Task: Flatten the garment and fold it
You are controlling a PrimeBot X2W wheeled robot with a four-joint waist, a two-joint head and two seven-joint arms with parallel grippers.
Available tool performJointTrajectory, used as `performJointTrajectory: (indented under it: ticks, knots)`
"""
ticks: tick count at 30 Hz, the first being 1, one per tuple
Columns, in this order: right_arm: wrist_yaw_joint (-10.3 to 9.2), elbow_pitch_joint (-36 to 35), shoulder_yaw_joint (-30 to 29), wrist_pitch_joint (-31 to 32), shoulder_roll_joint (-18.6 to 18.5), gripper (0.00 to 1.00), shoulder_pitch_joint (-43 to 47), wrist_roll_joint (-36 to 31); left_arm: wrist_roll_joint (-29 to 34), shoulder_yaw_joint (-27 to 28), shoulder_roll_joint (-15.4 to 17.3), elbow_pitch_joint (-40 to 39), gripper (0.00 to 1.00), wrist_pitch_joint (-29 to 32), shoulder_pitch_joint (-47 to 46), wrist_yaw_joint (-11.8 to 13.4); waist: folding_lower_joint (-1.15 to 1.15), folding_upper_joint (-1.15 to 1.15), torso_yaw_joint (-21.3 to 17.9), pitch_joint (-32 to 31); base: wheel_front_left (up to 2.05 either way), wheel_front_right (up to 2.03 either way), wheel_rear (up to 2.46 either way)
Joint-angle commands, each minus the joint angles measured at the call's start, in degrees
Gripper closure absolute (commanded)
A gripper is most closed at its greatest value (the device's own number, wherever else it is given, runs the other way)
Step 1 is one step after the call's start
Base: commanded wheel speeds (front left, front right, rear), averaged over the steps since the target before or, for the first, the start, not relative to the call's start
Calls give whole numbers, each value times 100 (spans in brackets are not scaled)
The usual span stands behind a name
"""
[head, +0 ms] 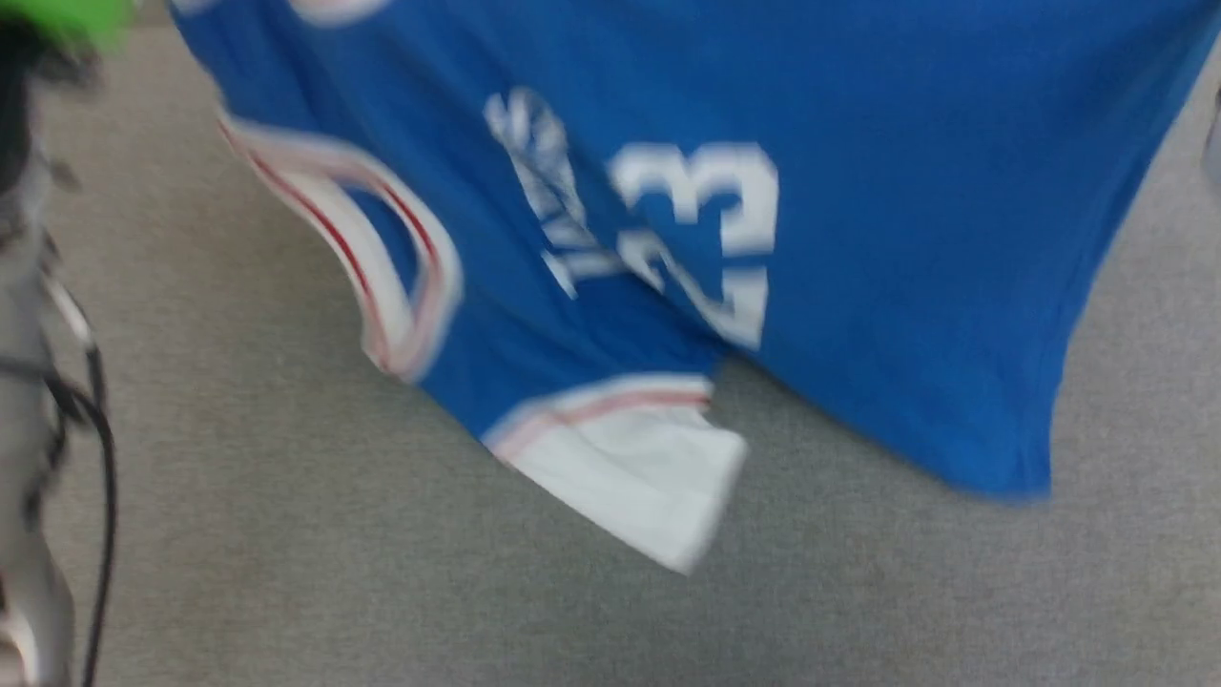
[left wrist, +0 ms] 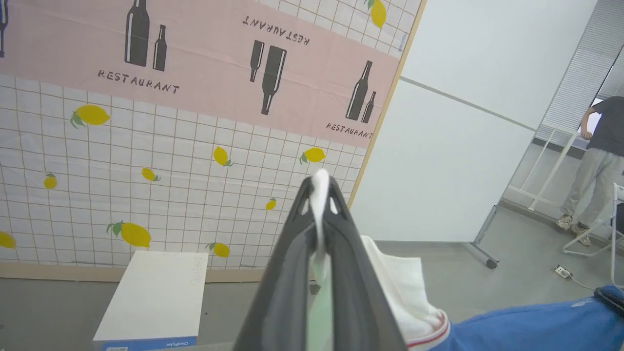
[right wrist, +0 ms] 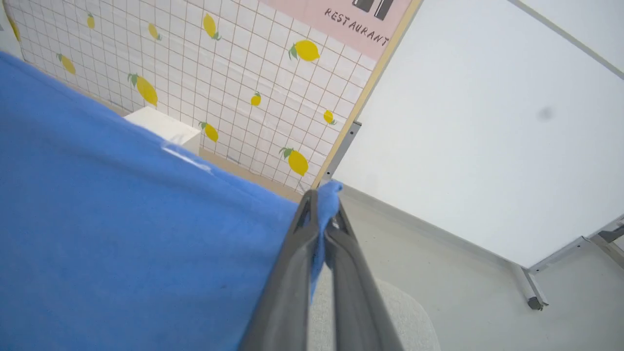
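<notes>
Blue garment hangs above grey surface, lemon-print wall behind.

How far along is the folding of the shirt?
Done: the pick-up. The left jaws are shut on a white sleeve, the right jaws on a blue edge. In hand: the shirt hangs spread between them over the grey surface. To do: laying it flat and every fold.
</notes>
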Motion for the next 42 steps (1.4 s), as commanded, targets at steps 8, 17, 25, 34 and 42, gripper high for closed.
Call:
performJointTrajectory:
  ticks: [8,17,25,34,42]
  knots:
    - [-10,964,80,-491,389,100,-2249,-557,455,203,-135,954,100,-644,-2560,31,0,0,-328,1436,0,0,0]
    - [-10,1753,56,-1608,778,100,-3757,-1480,635,420,-396,1846,100,-1905,-4519,-340,0,0,-334,1745,0,0,0]
    - [-10,2201,55,-2119,918,100,-3366,-1596,693,229,-342,2374,100,-2187,-3897,-749,0,0,-158,1604,0,0,0]
    - [-10,2765,146,-2421,1119,100,-1442,-972,517,45,-101,2843,100,-2133,-981,-998,0,0,29,832,0,0,0]
    - [-10,2695,361,-2432,1286,100,459,-541,-202,50,18,2144,100,-1335,2545,-878,0,0,167,-68,0,0,0]
